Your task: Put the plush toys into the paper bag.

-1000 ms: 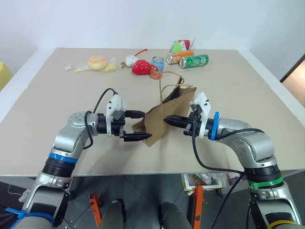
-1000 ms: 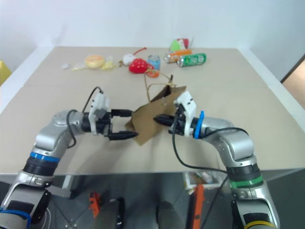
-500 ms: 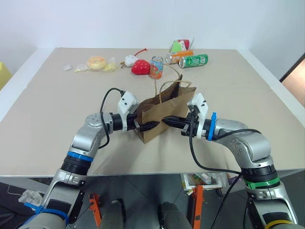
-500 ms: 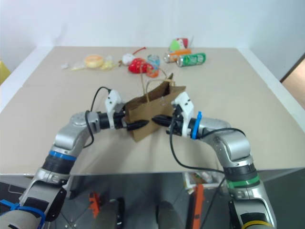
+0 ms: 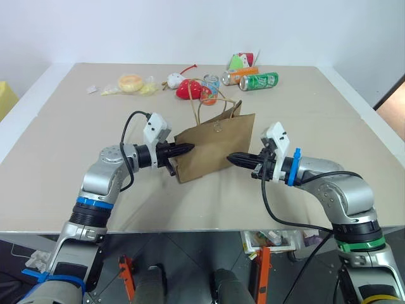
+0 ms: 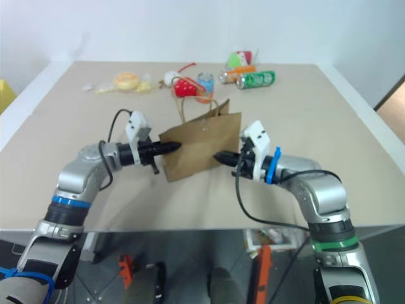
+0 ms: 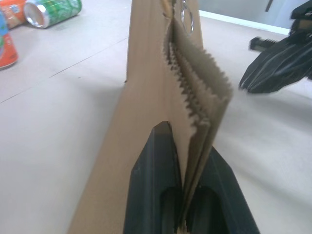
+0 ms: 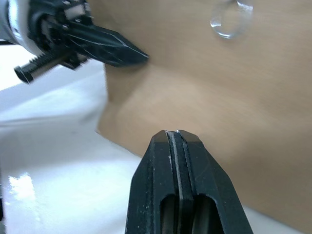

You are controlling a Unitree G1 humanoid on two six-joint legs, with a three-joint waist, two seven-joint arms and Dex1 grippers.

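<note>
Right gripper (image 8: pixel 179 132), two black fingers, jaws pressed together, nothing between them, pointed at flat side of plain brown kraft paper bag (image 8: pixel 219 92). Clear shiny ring (image 8: pixel 230 19) blurred against bag face. Left gripper (image 8: pixel 141 56), black, tip at bag's edge. Pale desk (image 8: pixel 58 175) beneath.

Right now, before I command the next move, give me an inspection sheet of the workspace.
Surface: beige table, bare at the near edge.
Job's things: paper bag mid-table, partly open; white egg plush at the far edge; brown plush not identified.
Clutter: red strawberry toy, cans, yellow packet.
Grippers: left pincer shut on the bag's edge; right pincer shut, empty, at the bag's other side.
Cables: black wrist cables.
Surroundings: white wall.
</note>
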